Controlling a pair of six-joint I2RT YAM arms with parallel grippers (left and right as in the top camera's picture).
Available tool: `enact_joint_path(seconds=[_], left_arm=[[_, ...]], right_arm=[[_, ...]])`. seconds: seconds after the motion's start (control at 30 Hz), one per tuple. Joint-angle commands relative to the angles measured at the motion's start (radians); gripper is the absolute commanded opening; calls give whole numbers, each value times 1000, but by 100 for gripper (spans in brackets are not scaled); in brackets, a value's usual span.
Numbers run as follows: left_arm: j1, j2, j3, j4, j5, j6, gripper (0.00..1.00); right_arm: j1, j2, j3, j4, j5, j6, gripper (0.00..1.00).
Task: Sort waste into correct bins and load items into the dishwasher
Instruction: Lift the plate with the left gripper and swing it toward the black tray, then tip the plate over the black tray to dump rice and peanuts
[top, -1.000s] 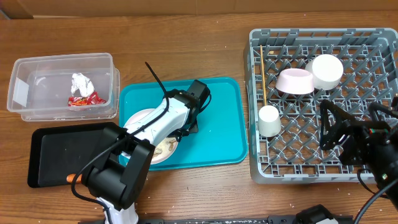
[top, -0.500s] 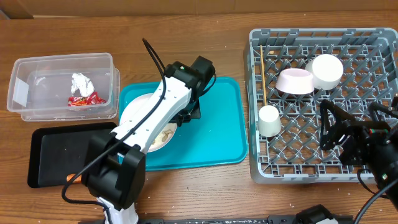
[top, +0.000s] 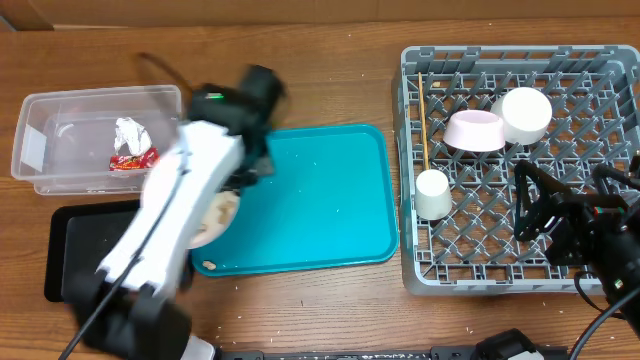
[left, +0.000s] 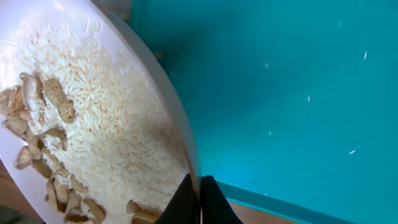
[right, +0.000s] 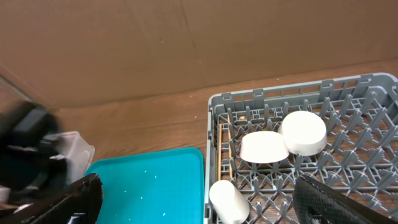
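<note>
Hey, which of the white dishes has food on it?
The round white plate, pinched at its rim by the left gripper: it carries rice and peanuts. The two bowls and the cup sit in the grey rack, no food showing.

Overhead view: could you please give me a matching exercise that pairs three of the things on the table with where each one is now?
Things:
1. plate
2. red snack wrapper
3. small white cup

Places:
A. in the grey dish rack
B. held by the left end effector
C. in the clear container

Pairs: 1-B, 2-C, 3-A
</note>
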Motion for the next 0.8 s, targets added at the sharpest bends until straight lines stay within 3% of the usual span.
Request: enact_joint_path(seconds=[0.0, 0.27, 0.5, 0.63, 0.77], left_arm=[[112, -124, -16, 6, 28, 67, 4], [428, -286, -246, 194, 243, 225, 4], [671, -310, -433, 394, 467, 344, 4], [796, -311, -510, 479, 738, 449, 5], [935, -313, -544, 469, 999, 575, 4]], right_arm=[[-2, 0, 1, 5, 10, 5, 100], [-2, 0, 1, 5, 10, 5, 100], [-2, 0, 1, 5, 10, 5, 100], [-2, 0, 1, 5, 10, 5, 100], [-2, 0, 1, 5, 10, 5, 100]])
